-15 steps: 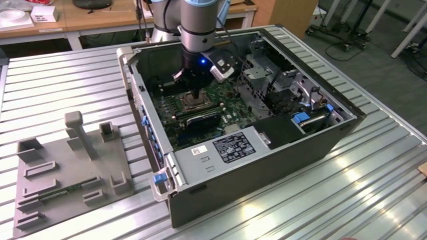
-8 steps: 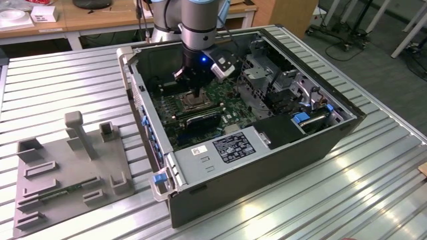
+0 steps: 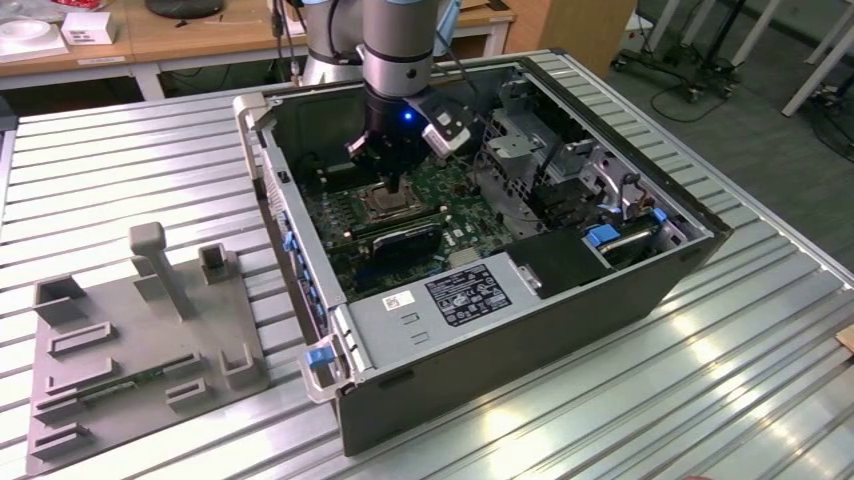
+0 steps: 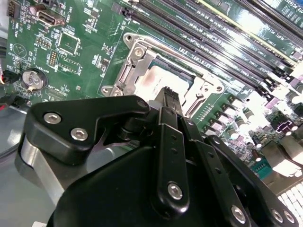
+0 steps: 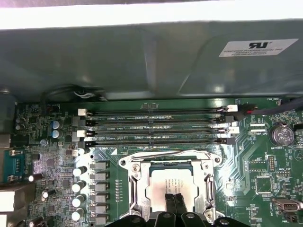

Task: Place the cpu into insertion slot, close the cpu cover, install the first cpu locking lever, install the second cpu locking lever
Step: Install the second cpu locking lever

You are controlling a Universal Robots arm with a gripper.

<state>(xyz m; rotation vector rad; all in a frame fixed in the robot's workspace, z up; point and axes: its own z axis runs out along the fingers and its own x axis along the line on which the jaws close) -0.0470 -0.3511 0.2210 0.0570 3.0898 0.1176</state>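
Observation:
The cpu (image 5: pixel 165 183) is a pale silvery square lying in the insertion slot (image 5: pixel 134 189) on the green motherboard. The cpu cover (image 5: pixel 207 176), a silvery frame with a cut-out middle, lies flat around it. My gripper (image 5: pixel 174 202) is shut, its two dark fingertips pressed together with nothing between them, and rests on the cpu's edge. In the second wrist view the fingertips (image 4: pixel 171 96) meet the cpu (image 4: pixel 158 78) inside the cover (image 4: pixel 137 56). In the exterior view the gripper (image 3: pixel 388 187) reaches down into the open computer case (image 3: pixel 641 290) above the slot (image 3: pixel 388 207).
Long black memory slots (image 5: pixel 156 127) run beside the socket, with a row of capacitors (image 5: pixel 78 187) and a coin battery (image 5: pixel 280 135) nearby. The case wall (image 5: pixel 151 61) rises close behind. Drive cages (image 3: pixel 574 180) crowd the case's other side. A grey fixture tray (image 3: pixel 134 340) lies on the slatted table.

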